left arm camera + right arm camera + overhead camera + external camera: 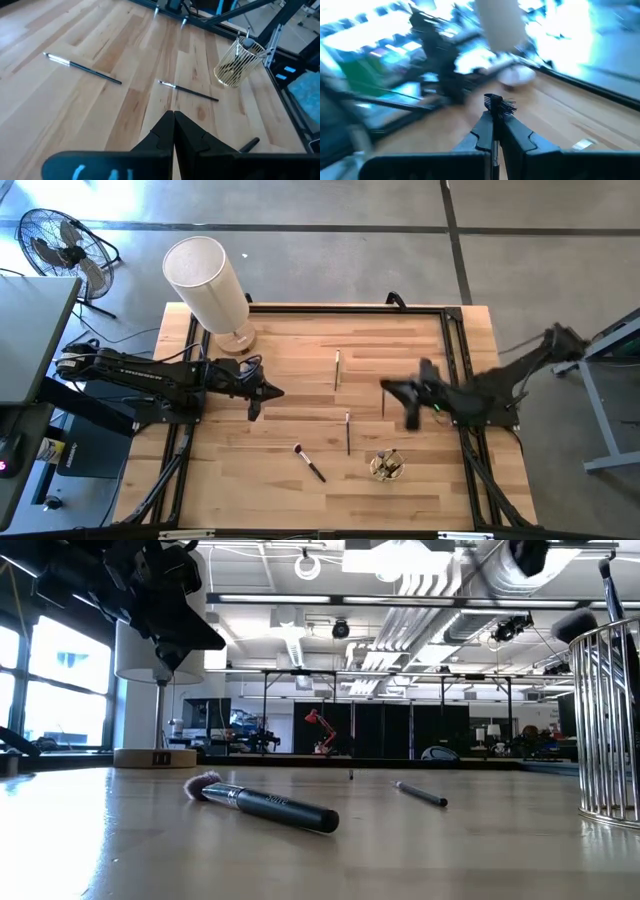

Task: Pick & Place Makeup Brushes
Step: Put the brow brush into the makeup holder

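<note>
Pale wooden planks form the tabletop [300, 380], framed by a black rail, with a white cylindrical lamp [208, 280] at its far left corner. Above the boards on the lamp's far side, the right gripper [495, 131] has its 2 dark fingers pressed tight around a thin brush with a dark spiky bristle tip [499, 105] poking out just past the fingertips; from overhead that gripper [400, 395] sits raised over the table's right half. The left gripper [173, 131] has its fingers closed together with nothing between them, hovering just in front of the lamp's base [262, 393].

On the table lie 3 more brushes. A slim pale-handled brush [338, 368] rests toward the back of the table. A thin dark brush with a silver ferrule [347, 432] lies nearer the front edge. A thicker black-handled brush with soft pinkish bristles [309, 462] lies closest to the front edge. Diagonally across the table from the lamp, an upright gold wire cup [387, 465] stands near the front right, holding several brushes.
</note>
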`<state>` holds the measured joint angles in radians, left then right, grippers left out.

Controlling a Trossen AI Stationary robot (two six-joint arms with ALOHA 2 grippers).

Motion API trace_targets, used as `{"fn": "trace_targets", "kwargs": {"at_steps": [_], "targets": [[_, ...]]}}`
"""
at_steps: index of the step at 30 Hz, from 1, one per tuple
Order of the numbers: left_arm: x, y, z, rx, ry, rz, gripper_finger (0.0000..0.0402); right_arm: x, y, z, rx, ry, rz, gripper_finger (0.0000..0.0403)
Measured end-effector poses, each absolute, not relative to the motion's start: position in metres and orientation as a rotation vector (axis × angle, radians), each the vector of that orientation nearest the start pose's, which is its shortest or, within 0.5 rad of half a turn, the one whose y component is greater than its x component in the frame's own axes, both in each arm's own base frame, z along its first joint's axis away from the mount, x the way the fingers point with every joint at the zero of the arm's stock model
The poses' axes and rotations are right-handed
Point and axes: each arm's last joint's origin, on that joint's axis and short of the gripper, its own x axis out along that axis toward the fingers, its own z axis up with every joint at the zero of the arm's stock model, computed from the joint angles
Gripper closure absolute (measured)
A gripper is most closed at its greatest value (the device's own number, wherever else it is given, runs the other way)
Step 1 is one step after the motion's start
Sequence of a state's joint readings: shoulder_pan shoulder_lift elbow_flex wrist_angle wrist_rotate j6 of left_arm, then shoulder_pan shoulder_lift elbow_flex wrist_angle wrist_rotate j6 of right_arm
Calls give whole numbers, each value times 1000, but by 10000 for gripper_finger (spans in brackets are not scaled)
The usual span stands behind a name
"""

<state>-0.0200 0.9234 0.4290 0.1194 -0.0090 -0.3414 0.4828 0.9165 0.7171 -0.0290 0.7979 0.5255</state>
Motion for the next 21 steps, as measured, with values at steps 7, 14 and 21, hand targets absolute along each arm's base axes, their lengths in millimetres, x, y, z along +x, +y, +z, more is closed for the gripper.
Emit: {"fn": "trace_targets", "kwargs": {"at_steps": [7,14,21], "targets": [[195,-4,216,-393,372,36,402,154,137,279,314,-15,-304,393],[195,-5,216,-404,378,10,401,148,181,261,251,-6,-330,394],[195,-8,215,-436,381,15,402,158,203,227,260,36,-317,395]]}}
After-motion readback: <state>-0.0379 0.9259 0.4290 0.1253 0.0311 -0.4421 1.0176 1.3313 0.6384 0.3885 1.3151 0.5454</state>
